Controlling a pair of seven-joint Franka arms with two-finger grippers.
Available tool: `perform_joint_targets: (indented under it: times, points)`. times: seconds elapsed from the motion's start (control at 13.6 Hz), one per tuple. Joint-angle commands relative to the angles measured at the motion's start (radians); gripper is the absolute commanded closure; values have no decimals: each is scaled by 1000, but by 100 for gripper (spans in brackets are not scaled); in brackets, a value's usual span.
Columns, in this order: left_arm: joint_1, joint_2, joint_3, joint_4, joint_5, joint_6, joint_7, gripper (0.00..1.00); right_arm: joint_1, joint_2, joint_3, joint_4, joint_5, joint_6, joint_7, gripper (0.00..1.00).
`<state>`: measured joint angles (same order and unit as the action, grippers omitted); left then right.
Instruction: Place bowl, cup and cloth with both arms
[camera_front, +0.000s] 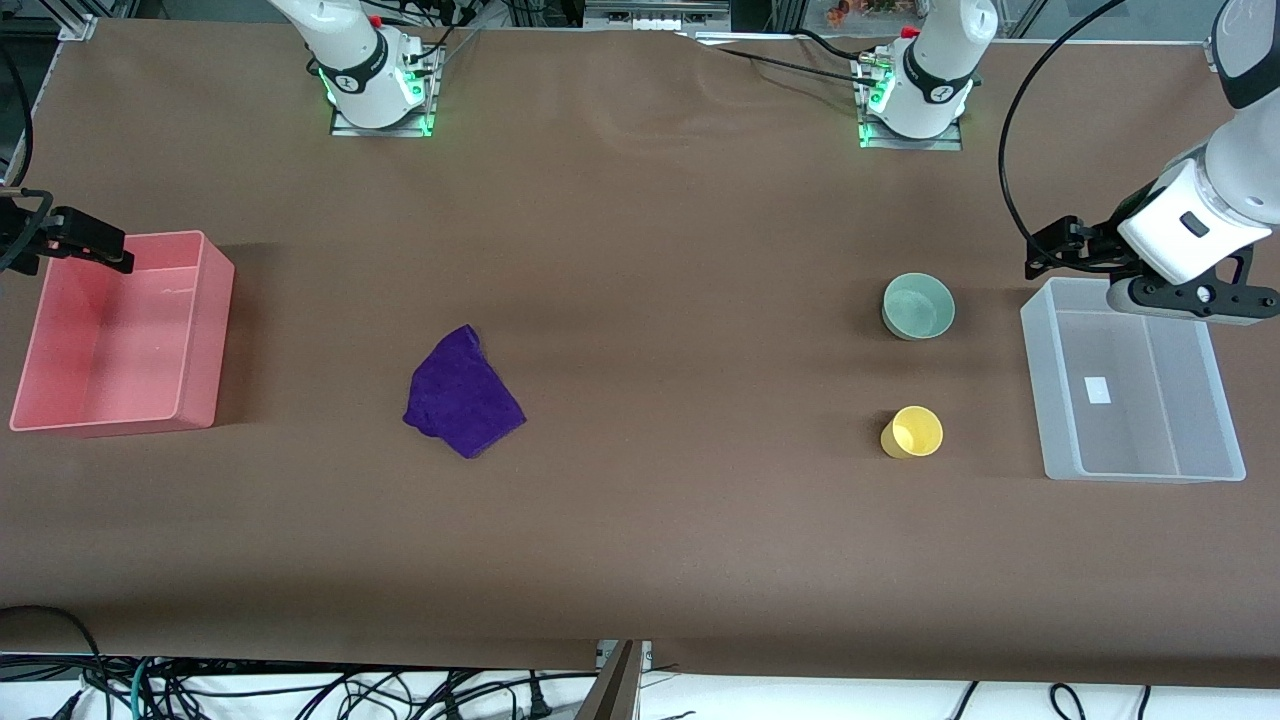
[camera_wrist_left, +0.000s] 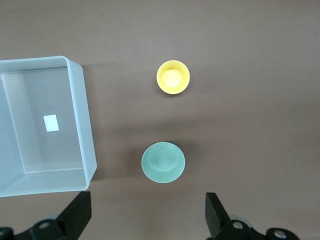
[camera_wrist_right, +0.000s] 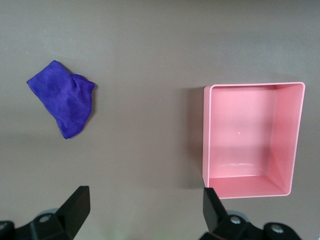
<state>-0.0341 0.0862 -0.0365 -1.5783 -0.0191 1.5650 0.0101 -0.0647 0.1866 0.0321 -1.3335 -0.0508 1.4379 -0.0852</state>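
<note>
The pale mint-green bowl (camera_front: 918, 305) stands upright on the brown table toward the left arm's end. The yellow cup (camera_front: 912, 432) stands nearer to the front camera than the bowl. The purple cloth (camera_front: 463, 392) lies crumpled on the table toward the right arm's end. My left gripper (camera_front: 1060, 248) is open and empty, high over the table between the bowl and the clear bin. The left wrist view shows the gripper (camera_wrist_left: 147, 215), bowl (camera_wrist_left: 163, 162) and cup (camera_wrist_left: 173, 77). My right gripper (camera_front: 85, 245) is open and empty, high by the pink bin. The right wrist view shows the gripper (camera_wrist_right: 144, 207) and cloth (camera_wrist_right: 63, 97).
An empty clear plastic bin (camera_front: 1135, 385) stands at the left arm's end of the table, also in the left wrist view (camera_wrist_left: 85, 125). An empty pink bin (camera_front: 120, 335) stands at the right arm's end, also in the right wrist view (camera_wrist_right: 206, 135).
</note>
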Motion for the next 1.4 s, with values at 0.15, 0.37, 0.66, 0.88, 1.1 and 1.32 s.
perform_joint_targets:
  times: [0.15,0.37,0.66,0.88,1.1,1.32]
  points:
    - [5,12,0,34,-12,-56,22,0,-1,-4,3,2,-12,4,-11,0]
    - [8,12,1,34,8,-56,25,0,-1,-4,2,2,-12,4,-11,0]
    - [6,12,-2,35,10,-56,25,0,-1,-4,2,2,-11,4,-13,0]
    - [5,13,-3,35,10,-54,27,0,-1,-4,2,2,-11,3,-7,0]
    - [3,15,-2,37,8,-51,25,0,-1,-4,2,2,-12,4,-7,0]
    - [3,15,0,37,10,-53,25,0,-1,-4,2,2,-12,4,-11,0]
